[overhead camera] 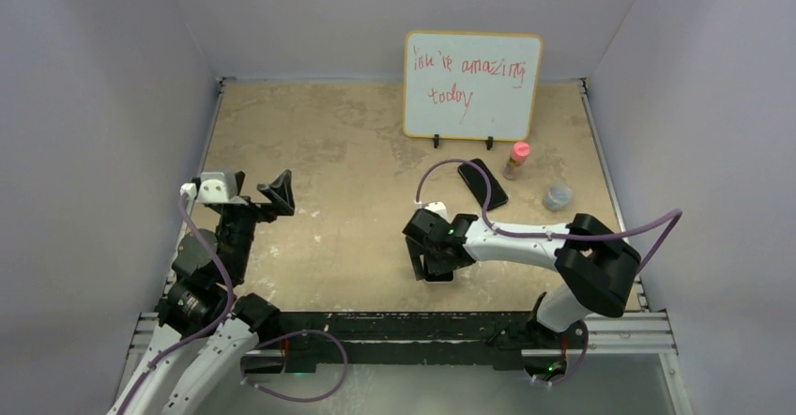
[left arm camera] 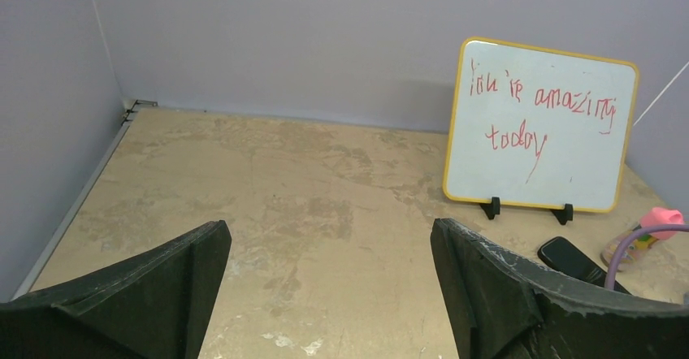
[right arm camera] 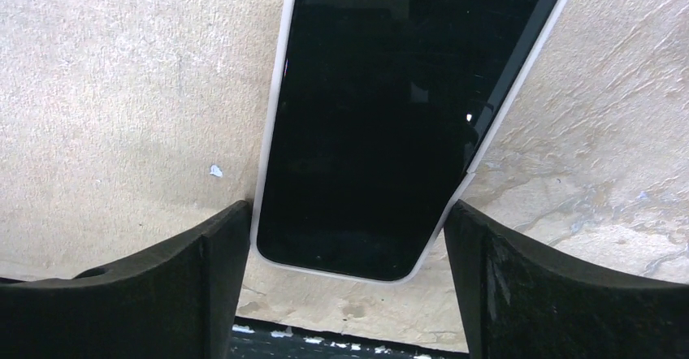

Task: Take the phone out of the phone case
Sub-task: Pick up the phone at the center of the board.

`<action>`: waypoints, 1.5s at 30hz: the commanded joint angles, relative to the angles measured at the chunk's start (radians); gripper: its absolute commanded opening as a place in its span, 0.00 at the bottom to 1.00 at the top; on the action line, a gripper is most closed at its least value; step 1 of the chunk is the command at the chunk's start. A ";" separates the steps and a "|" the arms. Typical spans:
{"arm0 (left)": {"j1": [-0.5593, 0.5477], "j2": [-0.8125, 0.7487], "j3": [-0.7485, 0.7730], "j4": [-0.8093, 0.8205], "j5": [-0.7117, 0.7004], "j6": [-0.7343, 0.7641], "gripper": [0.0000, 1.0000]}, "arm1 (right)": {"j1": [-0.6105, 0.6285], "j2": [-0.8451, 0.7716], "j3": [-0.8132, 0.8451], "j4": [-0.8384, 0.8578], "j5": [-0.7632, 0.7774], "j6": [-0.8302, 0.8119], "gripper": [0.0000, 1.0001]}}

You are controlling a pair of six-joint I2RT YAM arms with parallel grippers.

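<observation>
The phone [right arm camera: 382,115] has a black screen and a pale rim and lies flat on the tan table near its front edge. My right gripper [right arm camera: 349,237] is open, with its two black fingers either side of the phone's near end, close to its edges. In the top view the right gripper [overhead camera: 434,263] hides most of the phone. A flat black item, seemingly the phone case [overhead camera: 483,183], lies apart near the whiteboard and also shows in the left wrist view [left arm camera: 569,257]. My left gripper [overhead camera: 246,192] is open and empty above the table's left side.
A whiteboard [overhead camera: 472,84] with red writing stands at the back. A small bottle with a pink cap [overhead camera: 517,160] and a small grey jar [overhead camera: 558,195] stand right of the case. The black front rail [right arm camera: 325,347] runs just in front of the right fingers. Walls enclose three sides.
</observation>
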 commanded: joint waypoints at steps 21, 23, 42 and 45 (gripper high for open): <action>0.006 0.276 0.037 -0.122 0.448 -0.313 1.00 | 0.029 -0.064 -0.072 0.291 0.124 -0.033 0.11; 0.006 0.291 -0.008 -0.069 0.466 -0.355 1.00 | 0.029 -0.089 -0.085 0.338 0.109 -0.076 0.06; 0.006 0.609 -0.282 0.375 0.572 -0.692 0.99 | -0.022 -0.099 -0.181 0.747 -0.007 -0.138 0.00; 0.006 0.651 -0.325 0.450 0.576 -0.747 0.97 | -0.025 -0.090 -0.216 0.821 -0.027 -0.107 0.00</action>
